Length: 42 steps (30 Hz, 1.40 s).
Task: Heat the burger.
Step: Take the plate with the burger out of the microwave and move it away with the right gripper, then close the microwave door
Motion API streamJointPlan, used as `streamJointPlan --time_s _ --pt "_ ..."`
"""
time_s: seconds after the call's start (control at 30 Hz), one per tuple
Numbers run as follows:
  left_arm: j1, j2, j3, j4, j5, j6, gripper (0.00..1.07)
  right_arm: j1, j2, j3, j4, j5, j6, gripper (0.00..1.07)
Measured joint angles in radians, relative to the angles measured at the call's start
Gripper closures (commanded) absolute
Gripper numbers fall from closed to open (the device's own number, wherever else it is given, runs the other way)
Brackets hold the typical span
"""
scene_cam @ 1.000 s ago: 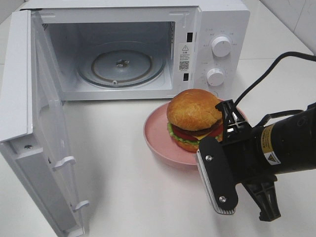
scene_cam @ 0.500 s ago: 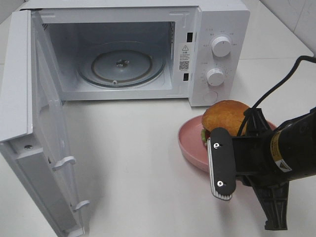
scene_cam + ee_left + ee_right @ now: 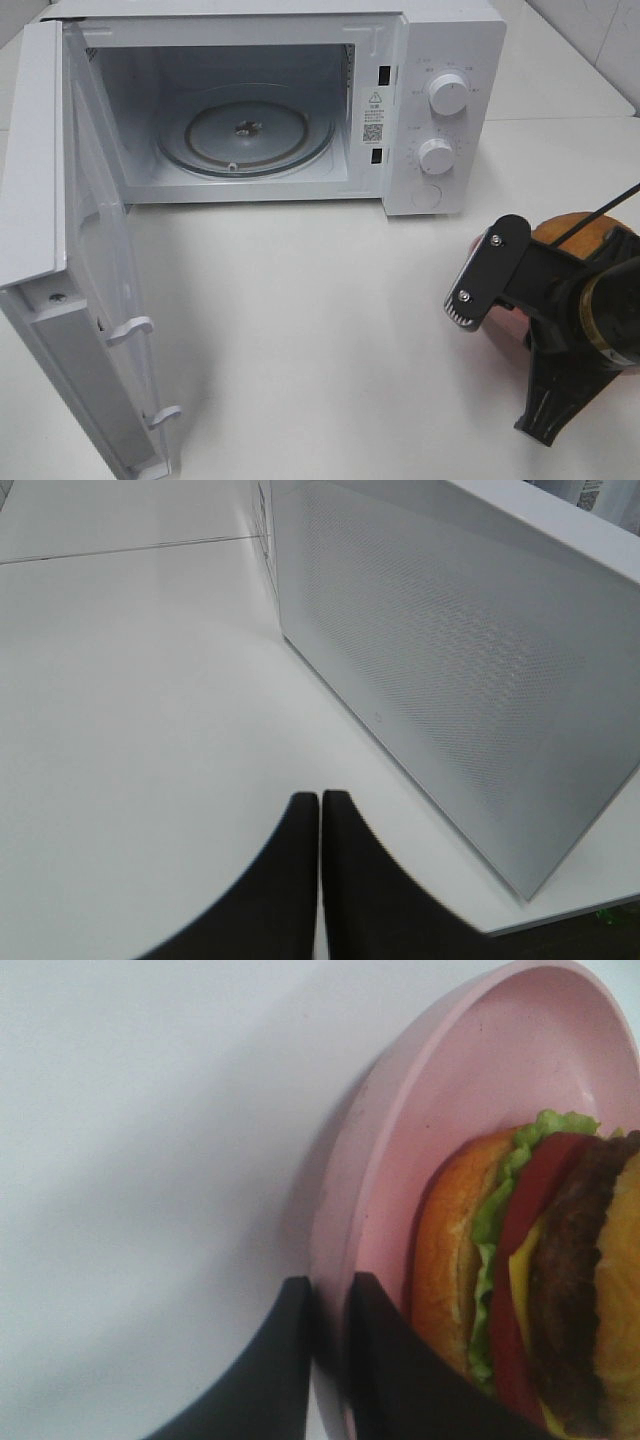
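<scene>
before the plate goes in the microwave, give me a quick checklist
1. Microwave door open: ok.
2. Turntable bare: ok.
3. Right gripper shut on plate rim: ok.
4. Burger sitting on plate: ok, though the plate looks tilted in the wrist view.
5. Path from plate to cavity free of objects: ok in the overhead view.
6. Left gripper clear of the door: ok; it is shut, outside the microwave, holding nothing.

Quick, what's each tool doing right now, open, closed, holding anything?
Left tool: closed, holding nothing.
Right tool: closed on the rim of the pink plate that carries the burger.
</scene>
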Motion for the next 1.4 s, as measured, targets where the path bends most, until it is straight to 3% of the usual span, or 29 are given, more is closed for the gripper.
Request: streamJointPlan --time_s 0.33,0.67,0.97,1.03,1.1,1.2,1.27,1.4 --pt "0.000 0.000 0.000 0.000 0.000 0.000 1.06 -0.031 0.016 0.002 -0.038 -0.002 0.153 1.07" --pt "0.000 0.000 0.000 0.000 0.000 0.000 1.06 -0.230 0.135 -0.040 -0.096 -0.093 0.178 1.07" --pt "0.000 0.000 0.000 0.000 0.000 0.000 1.06 -0.245 0.206 -0.100 -0.107 -0.129 0.178 1.03" --pt "0.000 0.000 0.000 0.000 0.000 0.000 1.06 -0.245 0.218 -0.101 -0.108 -0.131 0.178 0.99" --pt "0.000 0.000 0.000 0.000 0.000 0.000 1.06 -0.245 0.228 -0.101 -0.114 -0.133 0.179 0.81" --pt "0.000 0.000 0.000 0.000 0.000 0.000 1.06 -0.246 0.228 -0.101 -0.114 -0.134 0.181 0.77" --pt "0.000 0.000 0.000 0.000 0.000 0.000 1.06 -0.246 0.228 -0.101 -0.110 -0.156 0.211 0.56" --pt "0.000 0.000 0.000 0.000 0.000 0.000 1.06 -0.246 0.228 -0.107 -0.060 -0.178 0.225 0.47"
